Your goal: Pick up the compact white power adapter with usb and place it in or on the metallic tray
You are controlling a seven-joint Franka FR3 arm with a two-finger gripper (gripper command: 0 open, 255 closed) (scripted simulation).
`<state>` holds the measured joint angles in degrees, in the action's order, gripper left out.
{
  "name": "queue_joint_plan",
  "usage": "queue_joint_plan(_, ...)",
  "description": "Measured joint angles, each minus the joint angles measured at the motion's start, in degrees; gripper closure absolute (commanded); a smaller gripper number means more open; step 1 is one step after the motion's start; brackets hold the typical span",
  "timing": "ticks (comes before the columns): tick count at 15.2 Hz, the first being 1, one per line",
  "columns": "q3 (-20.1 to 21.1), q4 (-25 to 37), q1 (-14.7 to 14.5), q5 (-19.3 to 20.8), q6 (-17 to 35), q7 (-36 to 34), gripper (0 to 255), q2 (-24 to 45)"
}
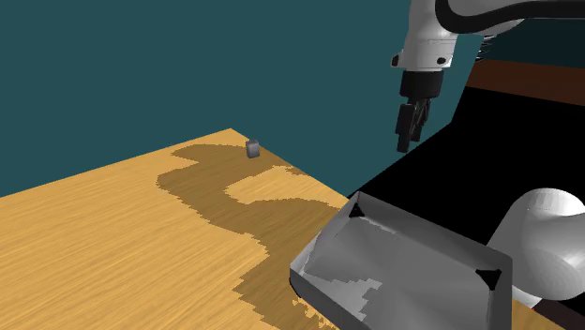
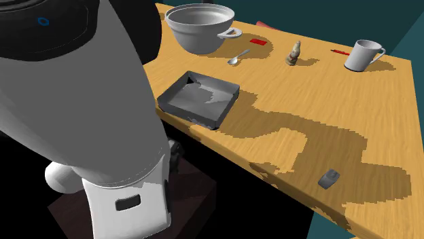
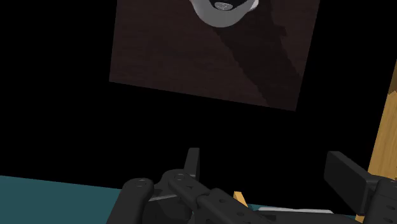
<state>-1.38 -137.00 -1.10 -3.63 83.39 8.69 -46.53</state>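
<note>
The power adapter point(image 1: 253, 148) is a small grey block near the far edge of the wooden table point(image 1: 112, 244); in the second exterior view the adapter point(image 2: 330, 178) lies flat close to the table's near edge. The grey metallic tray point(image 1: 412, 223) sits empty at the table edge by the stand, and the same tray point(image 2: 187, 115) lies below the bowl in the second exterior view. My gripper point(image 1: 410, 127) hangs open off the table over a black area, above and beyond the tray and well right of the adapter. In the wrist view the gripper point(image 3: 270, 172) holds nothing between its fingers point(image 3: 347, 175).
A large white bowl point(image 2: 200, 27), a spoon point(image 2: 238, 56), a red card point(image 2: 257, 41), a small figurine point(image 2: 293, 53), a white mug point(image 2: 363, 54) and a red pen point(image 2: 340, 51) stand along the table's far side. The brown stand top point(image 3: 210, 51) lies below the gripper.
</note>
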Motion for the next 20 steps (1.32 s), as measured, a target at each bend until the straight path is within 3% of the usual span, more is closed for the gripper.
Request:
queue_joint_plan(4, 1.8, 2.1, -0.8, -0.8, 1.9, -1.3, 0, 3.7)
queue_joint_plan(9, 5.9, 9.6, -2.2, -1.9, 4.4, -4.6, 0, 13.1)
queue_joint_plan(20, 14.5, 31.7, -4.8, 0.7, 6.4, -13.0, 0, 36.1)
